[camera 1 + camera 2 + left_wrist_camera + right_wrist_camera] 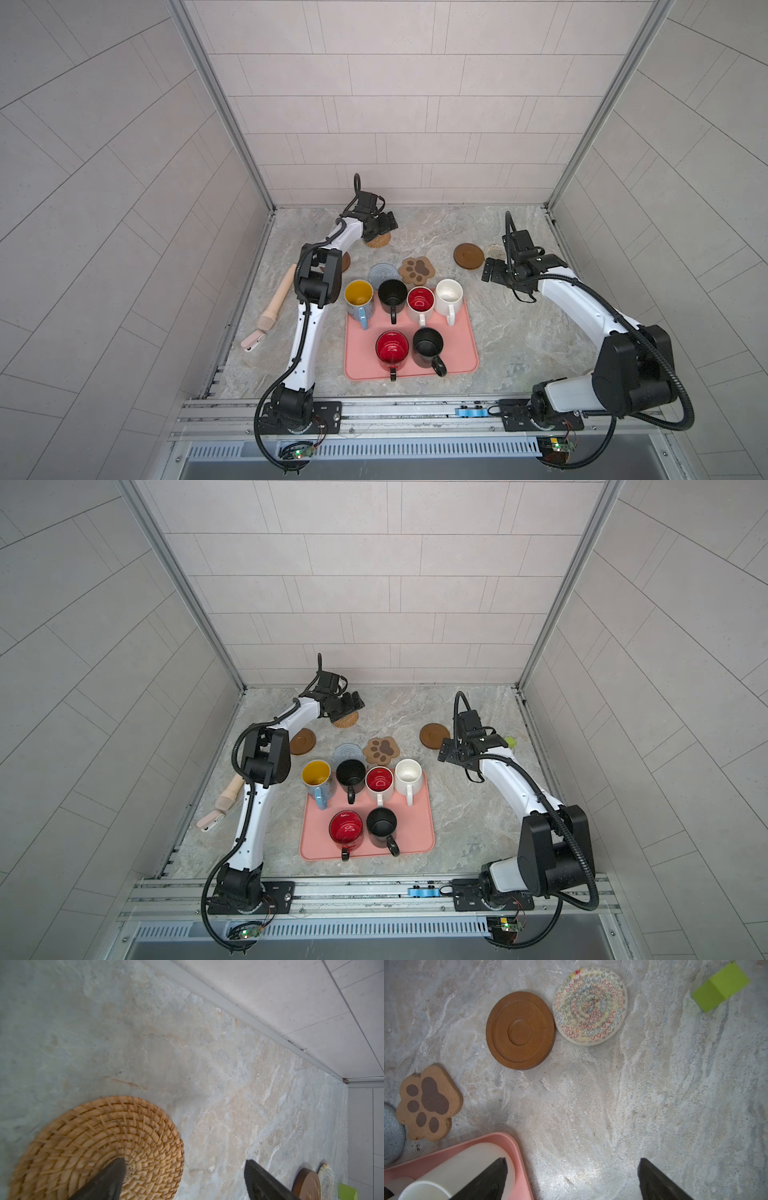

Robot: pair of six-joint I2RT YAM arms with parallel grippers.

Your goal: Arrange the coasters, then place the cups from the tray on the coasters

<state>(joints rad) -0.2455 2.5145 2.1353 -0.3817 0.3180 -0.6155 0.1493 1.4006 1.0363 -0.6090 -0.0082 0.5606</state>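
Marbled stone is forming the worktop [519, 332]; the pink tray [457, 353] is lying flat on its near middle.

The left tool [380, 226] is reaching to the far left with its jaws spread wide and gripping nothing; in the left wrist view one finger [108, 1180] is overlapping the rattan coaster [99, 1147], though whether it is touching the weave I cannot tell. The right tool [573, 1159] is hanging just as wide and empty over bare stone, just beyond the tray's far right corner.

All six cups are standing upright on the tray. In the far row, left to right, are sitting the light blue cup [359, 297] with the yellow inside, a black cup [392, 295], the white cup with the red inside [421, 301] and the plain white cup [449, 293]; the red cup [392, 349] and the second black cup [428, 347] are standing side by side in the near row.

Just behind the tray, the grey-blue crochet coaster [383, 273] and the paw coaster [417, 270] are lying side by side. At the far right, one wooden disc [520, 1030] is lying edge to edge with the whitish crochet coaster [589, 1005]; the other wooden disc [302, 741] is lying beside the left arm's elbow. A green block [720, 987] is sitting apart, further right.
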